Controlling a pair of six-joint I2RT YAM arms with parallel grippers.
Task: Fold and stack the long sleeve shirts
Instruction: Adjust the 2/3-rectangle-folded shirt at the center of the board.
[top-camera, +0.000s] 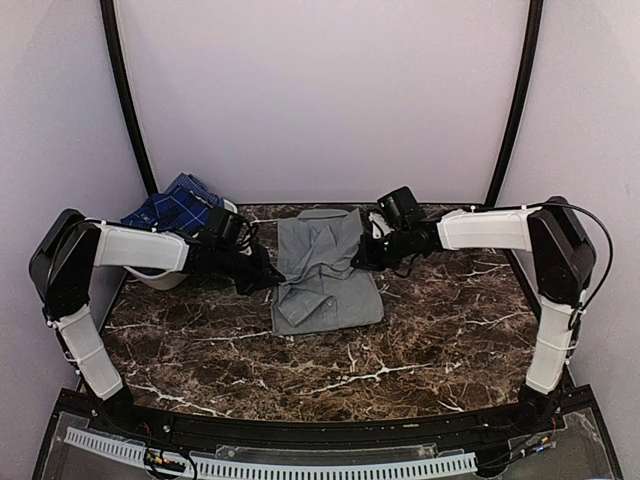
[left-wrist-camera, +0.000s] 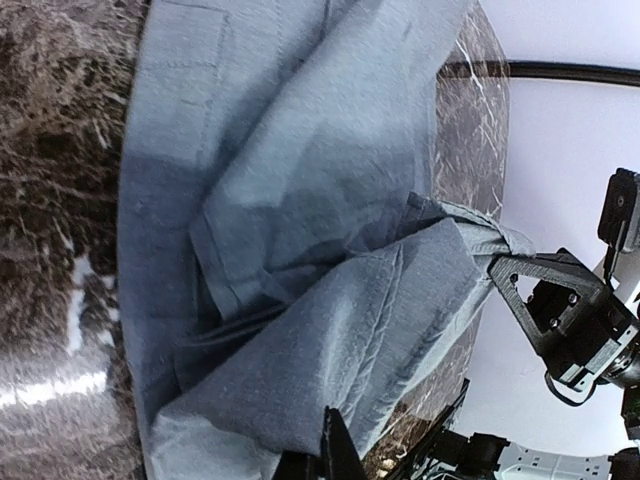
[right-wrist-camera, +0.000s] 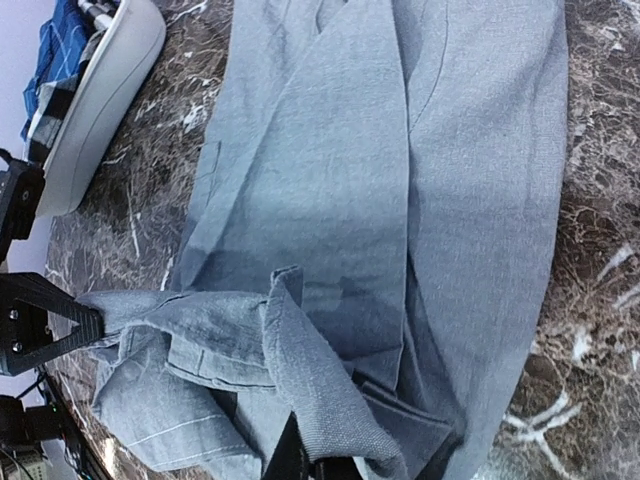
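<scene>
The grey shirt (top-camera: 325, 270) lies partly folded on the counter (top-camera: 450, 320) between the tools. The left tool (top-camera: 272, 280) pinches its left edge and the right tool (top-camera: 358, 258) its right. The plaid shirt (top-camera: 175, 210) sits in the basket (right-wrist-camera: 100, 110), far left.

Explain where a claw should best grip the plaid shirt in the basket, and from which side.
Probably the crumpled fold heaped highest on the plaid shirt, approached from above. It lies bunched inside the white basket, whose raised rim would likely block a sideways approach, while the loose folds on top stand free to pinch.
</scene>
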